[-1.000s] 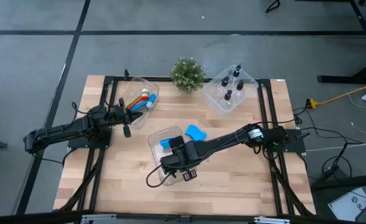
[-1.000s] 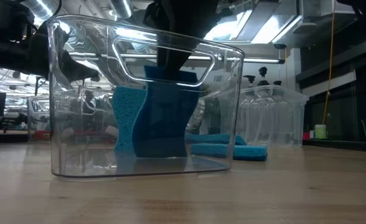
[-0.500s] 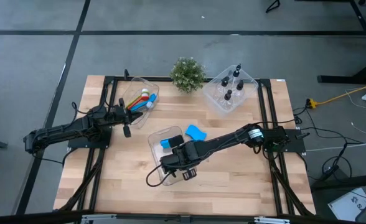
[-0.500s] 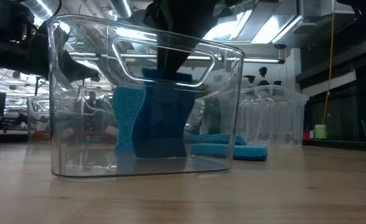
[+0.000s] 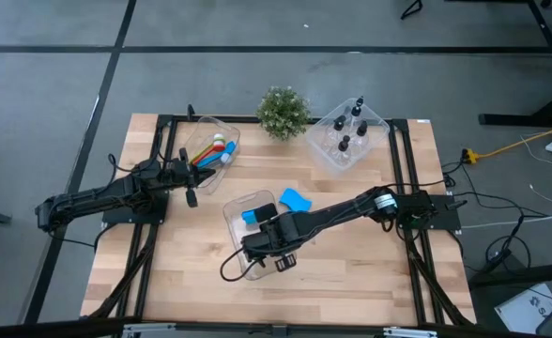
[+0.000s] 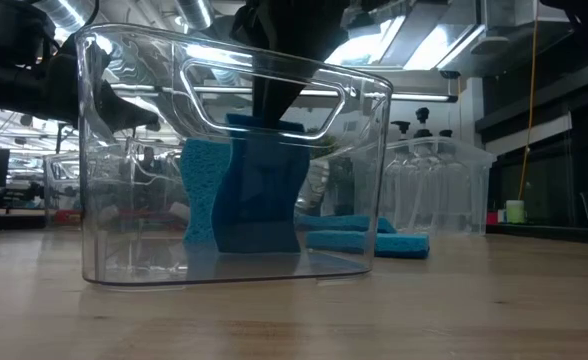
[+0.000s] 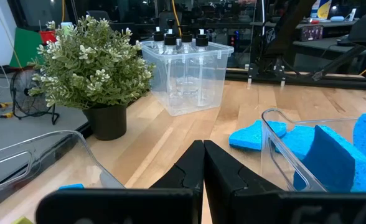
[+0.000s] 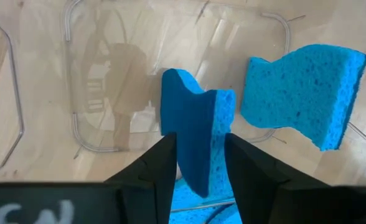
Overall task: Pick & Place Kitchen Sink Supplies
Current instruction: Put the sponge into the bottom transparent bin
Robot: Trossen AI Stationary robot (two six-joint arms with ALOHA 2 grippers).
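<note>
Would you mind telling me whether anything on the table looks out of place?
Two blue sponges lie loose on the wood beside the clear bin, while the other sponges stand inside it, one between the right gripper fingers.

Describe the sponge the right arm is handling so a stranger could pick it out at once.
Find the clear bin at the table's middle, nearest the front edge. Two blue sponges stand in it; the one meant is upright between the right pincer's fingers, unlike its free neighbour and the sponge pieces lying outside on the wood.
</note>
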